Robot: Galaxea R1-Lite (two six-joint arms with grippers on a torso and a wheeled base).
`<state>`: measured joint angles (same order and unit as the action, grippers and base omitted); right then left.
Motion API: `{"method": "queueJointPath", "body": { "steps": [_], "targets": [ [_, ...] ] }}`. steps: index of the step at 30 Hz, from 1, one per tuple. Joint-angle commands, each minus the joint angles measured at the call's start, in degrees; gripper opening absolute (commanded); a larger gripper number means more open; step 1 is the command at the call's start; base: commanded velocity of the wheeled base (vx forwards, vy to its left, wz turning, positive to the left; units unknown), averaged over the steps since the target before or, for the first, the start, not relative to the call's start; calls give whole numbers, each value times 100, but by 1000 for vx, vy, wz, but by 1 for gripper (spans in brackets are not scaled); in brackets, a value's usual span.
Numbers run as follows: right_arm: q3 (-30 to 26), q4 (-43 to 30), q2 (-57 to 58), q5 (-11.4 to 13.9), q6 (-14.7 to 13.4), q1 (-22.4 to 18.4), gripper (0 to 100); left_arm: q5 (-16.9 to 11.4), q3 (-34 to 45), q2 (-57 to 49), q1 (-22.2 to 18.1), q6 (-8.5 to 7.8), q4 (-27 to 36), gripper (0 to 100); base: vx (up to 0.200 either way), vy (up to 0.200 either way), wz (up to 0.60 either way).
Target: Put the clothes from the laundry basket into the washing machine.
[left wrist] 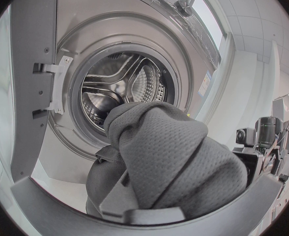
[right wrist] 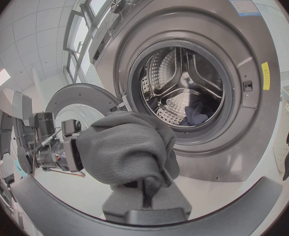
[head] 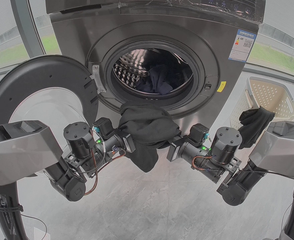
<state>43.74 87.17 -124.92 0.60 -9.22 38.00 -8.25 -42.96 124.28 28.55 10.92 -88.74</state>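
The task is judged to be partly done. The door (head: 37, 80) of the washing machine (head: 77, 37) is swung fully open to the left, and a dark blue garment (head: 157, 80) is already lying on the bottom of the drum (head: 133, 64).

A dark grey garment (head: 147, 124) is carried between the two arms, just in front of the machine and a little below the round opening. Its upper edge is seen near the lower lip of the opening, but whether they touch cannot be told. One loose end is hanging down toward the floor. The right gripper (right wrist: 147, 187) is pressed together on a fold of this garment. The left gripper (head: 128, 143) is partly buried under the cloth, and it is closed on it too.

The laundry basket (head: 288, 99) is standing on the far right, beside the machine. A black garment (head: 253, 120) is draped over its near rim, so the basket is not yet emptied.

Two steps are therefore judged to be left: the grey garment must be lifted through the opening and let go inside the drum, and the black one must be fetched afterwards.
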Motion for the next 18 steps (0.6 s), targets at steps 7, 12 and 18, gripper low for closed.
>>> {"method": "queueJointPath", "body": {
  "steps": [7,12,18],
  "targets": [
    [47,72,-85,-7,-10,85,100,-1,33,-150,63,-29,-12,0,0,0,0],
    [-647,19,257,19,60,41,100,61,455,-449,89,-249,-3,0,0,0,0],
    [-2309,80,969,476,368,94,100,61,1448,-1495,186,-521,5,0,0,0,0]
  ]
}}
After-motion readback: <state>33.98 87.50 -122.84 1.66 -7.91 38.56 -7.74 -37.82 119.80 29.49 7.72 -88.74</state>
